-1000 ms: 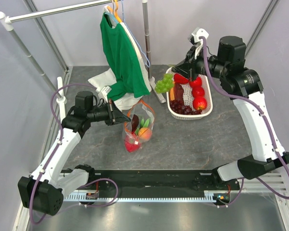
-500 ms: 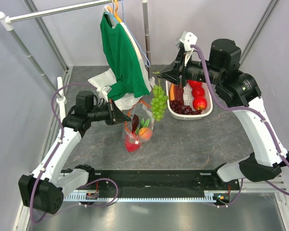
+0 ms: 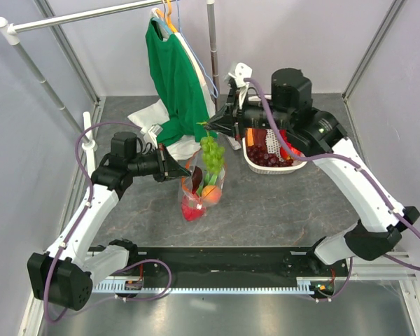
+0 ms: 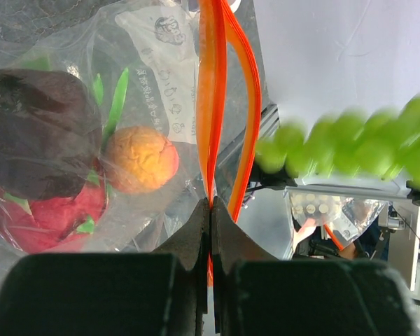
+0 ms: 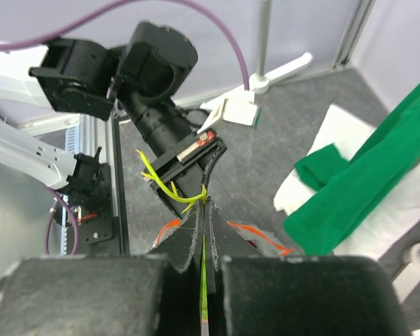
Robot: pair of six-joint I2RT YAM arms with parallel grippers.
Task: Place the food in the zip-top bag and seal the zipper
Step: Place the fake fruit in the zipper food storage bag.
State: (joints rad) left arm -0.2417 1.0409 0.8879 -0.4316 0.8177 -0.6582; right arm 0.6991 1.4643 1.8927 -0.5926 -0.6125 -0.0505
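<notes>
- Left gripper (image 4: 210,204) — fingers pressed together, pinching the zipper (image 4: 208,105) on the 9 o'clock side of the bag (image 3: 203,187).
- The bag stands at table centre. Above the pinch its two orange strips part, so the mouth gapes.
- Inside lie a pink dragon fruit (image 4: 52,220), an orange fruit (image 4: 141,159) and a dark purple piece (image 4: 35,133).
- Right gripper (image 5: 202,208) — fingers closed on the stem (image 5: 169,189) of the grapes (image 3: 211,154). The bunch hangs at the bag's mouth; I cannot tell whether it touches.
- The basket (image 3: 266,169) sits at 2 o'clock from the bag.
- A white label (image 4: 161,56) on the bag shows a round emblem and small print, too fine to read.
</notes>
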